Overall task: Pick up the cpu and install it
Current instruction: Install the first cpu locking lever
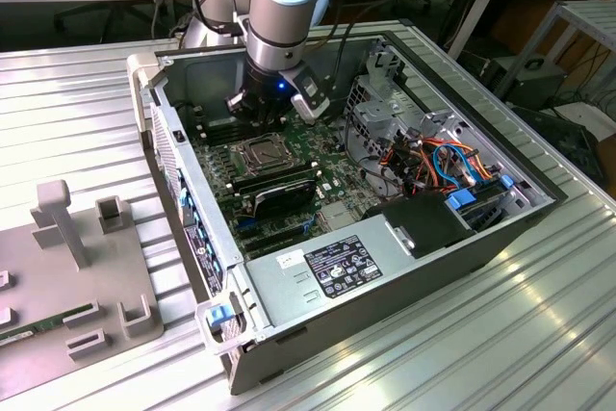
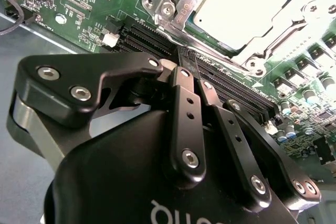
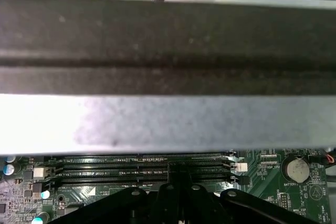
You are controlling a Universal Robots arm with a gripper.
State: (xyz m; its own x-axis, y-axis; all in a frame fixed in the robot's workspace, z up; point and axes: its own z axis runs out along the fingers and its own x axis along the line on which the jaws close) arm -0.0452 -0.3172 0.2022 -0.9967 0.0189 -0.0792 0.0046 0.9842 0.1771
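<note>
Inside the open computer case point(image 1: 500, 228), one cpu point(image 2: 244, 6) sits in the motherboard point(image 2: 94, 3) socket; the end effector point(image 2: 190, 80), fingers together and empty, hovers over the memory slots point(image 3: 142, 169).

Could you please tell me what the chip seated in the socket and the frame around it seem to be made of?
The square silver-grey cpu looks like matte metal: a pale, even sheen with no print visible. The bright socket frame looks like polished steel, judging by its sharp glints and stamped edges.
</note>
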